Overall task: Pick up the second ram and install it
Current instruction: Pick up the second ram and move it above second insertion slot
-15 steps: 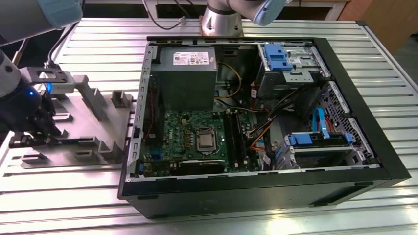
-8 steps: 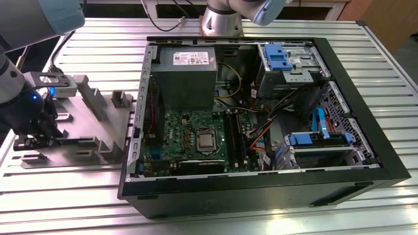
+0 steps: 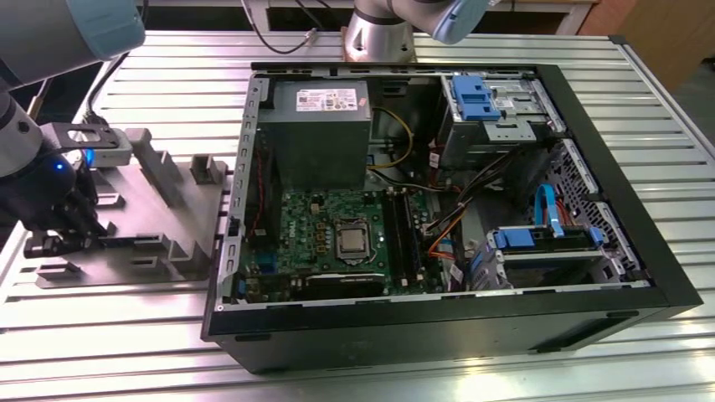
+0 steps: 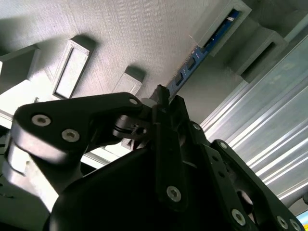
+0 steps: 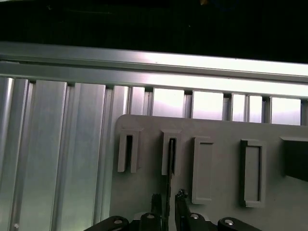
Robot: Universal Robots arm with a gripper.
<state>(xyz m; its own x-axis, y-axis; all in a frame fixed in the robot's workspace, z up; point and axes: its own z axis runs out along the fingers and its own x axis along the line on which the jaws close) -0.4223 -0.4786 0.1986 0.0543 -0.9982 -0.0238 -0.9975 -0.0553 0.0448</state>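
Note:
The second ram [image 4: 192, 62] is a thin bluish-green stick standing on edge in a slot of the grey holder plate [image 3: 146, 243]. In the first wrist view the second ram [image 5: 170, 166] appears edge-on as a dark line rising out of its slot. My gripper [image 4: 168, 95] sits over the plate at the exterior view's left [image 3: 50, 243], well away from the computer. Its fingers [image 5: 180, 199] are on both sides of the stick near one end, and the gripper [image 5: 168, 199] is closing on it. The stick still stands in the slot.
The open computer case [image 3: 447, 335] lies in the middle of the ribbed metal table [image 3: 167, 84], with the green motherboard [image 3: 324, 226] and its black slot rails [image 3: 403, 234] facing up. Several more slots [image 5: 252, 168] line the holder plate [image 5: 221, 130]. The arm's base [image 3: 380, 38] stands behind the case.

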